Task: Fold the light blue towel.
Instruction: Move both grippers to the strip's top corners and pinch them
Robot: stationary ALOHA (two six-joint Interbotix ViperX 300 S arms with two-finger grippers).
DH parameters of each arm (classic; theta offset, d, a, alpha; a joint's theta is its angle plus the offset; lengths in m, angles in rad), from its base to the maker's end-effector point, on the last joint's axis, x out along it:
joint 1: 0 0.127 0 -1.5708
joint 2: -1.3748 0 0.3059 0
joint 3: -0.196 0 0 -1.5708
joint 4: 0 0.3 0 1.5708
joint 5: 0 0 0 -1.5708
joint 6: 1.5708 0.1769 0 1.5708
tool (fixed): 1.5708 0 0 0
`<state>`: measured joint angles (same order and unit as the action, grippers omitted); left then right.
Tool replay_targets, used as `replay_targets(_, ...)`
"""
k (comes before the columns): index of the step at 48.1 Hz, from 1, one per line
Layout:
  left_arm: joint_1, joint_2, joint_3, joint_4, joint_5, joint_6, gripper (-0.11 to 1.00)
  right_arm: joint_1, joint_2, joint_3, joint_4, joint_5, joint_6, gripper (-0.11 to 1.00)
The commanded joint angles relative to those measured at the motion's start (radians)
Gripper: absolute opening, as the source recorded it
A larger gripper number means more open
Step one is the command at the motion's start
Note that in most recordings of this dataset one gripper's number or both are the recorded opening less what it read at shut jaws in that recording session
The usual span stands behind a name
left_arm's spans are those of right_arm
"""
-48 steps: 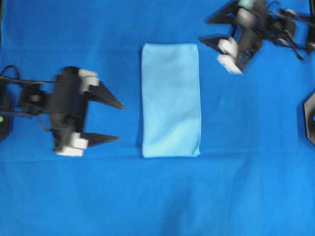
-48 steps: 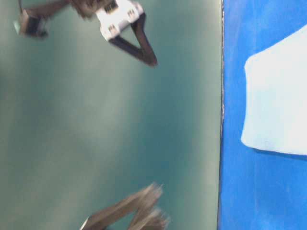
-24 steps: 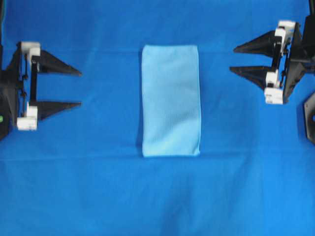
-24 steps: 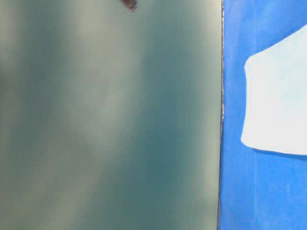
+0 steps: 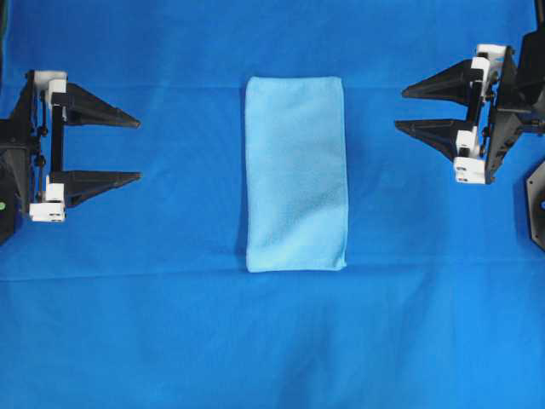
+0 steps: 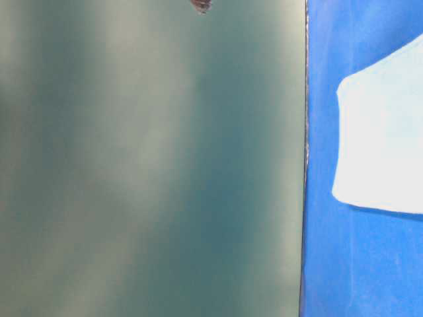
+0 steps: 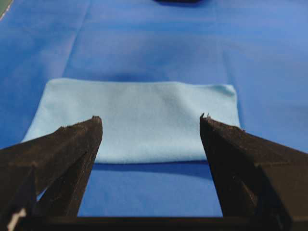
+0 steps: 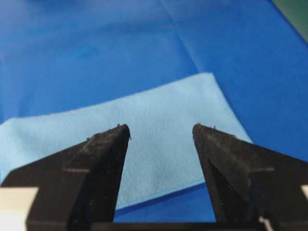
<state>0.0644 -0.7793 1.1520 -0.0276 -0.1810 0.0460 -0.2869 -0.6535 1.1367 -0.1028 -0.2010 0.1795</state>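
I am looking down on the light blue towel [image 5: 296, 174], which is lying folded into a tall narrow rectangle in the middle of the table cloth [image 5: 272, 341]. My left gripper [image 5: 139, 150] is sitting well apart from it on one side, jaws spread wide and holding nothing, tips pointing toward the towel. My right gripper [image 5: 400, 107] is facing it from the other side, also released and empty, with a narrower gap between its fingers. Nothing is standing between either tool and the towel; only bare blue cloth is lying ahead of each. A dark piece of hardware [image 5: 536, 204] is poking in at the edge just beside the right arm.

From the left wrist camera I am seeing the towel [image 7: 134, 120] straight ahead, beyond the two dark fingers [image 7: 72, 149], its near edge casting a thin shadow on the cloth. The right wrist camera is showing the towel [image 8: 144, 139] ahead and running off to one side, with a stitched hem along its near edge that the overhead view is not resolving.

The table-level view is giving me mostly a blurred green backdrop [image 6: 152, 165], a strip of table cloth and one pale corner of the towel [image 6: 383, 145]; neither gripper is clearly showing there, only a small dark speck [image 6: 200, 5] at the top edge that I cannot identify.
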Motion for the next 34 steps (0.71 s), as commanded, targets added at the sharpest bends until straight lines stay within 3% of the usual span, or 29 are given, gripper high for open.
replay_targets(1,0.011,0.012,-0.015,0.002,-0.028,0.002,0.78,0.002,0.025,-0.032,0.008,-0.006,0.0,0.6)
replay_targets(14,0.137,0.19,-0.064,0.002,-0.124,0.003,0.78,-0.097,0.222,-0.143,0.008,0.032,-0.003,0.6)
replay_targets(34,0.313,0.695,-0.328,0.002,-0.13,0.034,0.78,-0.232,0.541,-0.341,-0.034,0.14,-0.015,0.6)
